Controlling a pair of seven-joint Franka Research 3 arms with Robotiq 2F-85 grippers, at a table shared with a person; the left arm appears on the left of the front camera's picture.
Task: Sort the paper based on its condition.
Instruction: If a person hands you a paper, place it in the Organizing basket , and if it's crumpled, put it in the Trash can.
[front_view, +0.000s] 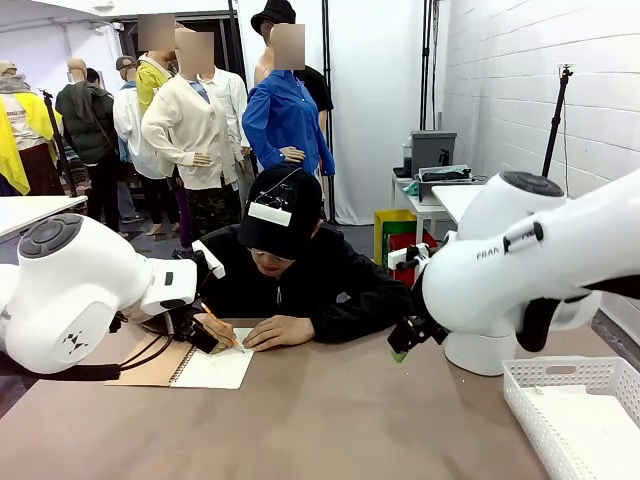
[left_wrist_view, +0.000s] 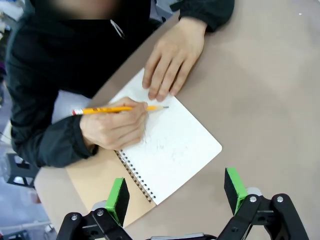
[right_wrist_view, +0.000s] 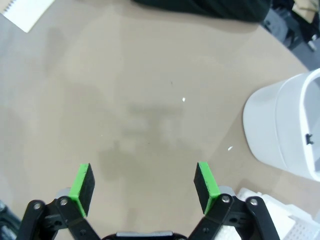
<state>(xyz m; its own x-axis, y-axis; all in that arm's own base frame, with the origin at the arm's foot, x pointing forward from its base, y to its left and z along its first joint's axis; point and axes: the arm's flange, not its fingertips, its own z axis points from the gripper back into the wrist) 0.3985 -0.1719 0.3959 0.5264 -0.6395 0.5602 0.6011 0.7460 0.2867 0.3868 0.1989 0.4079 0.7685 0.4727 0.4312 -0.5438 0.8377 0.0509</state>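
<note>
White paper lies in the white basket. A spiral notebook with a brown cover lies open at a white page in front of the person. One hand writes on it with a yellow pencil; the other hand rests flat on the page's far edge. My left gripper hangs open just above the notebook's near corner, holding nothing; in the front view this gripper is right beside the writing hand. My right gripper is open over bare tabletop, and in the front view it hovers at mid-right.
A white plastic basket stands at the near right corner of the table; its corner shows beside my right fingers. The right arm's white round base rises close by. The person leans over the far edge.
</note>
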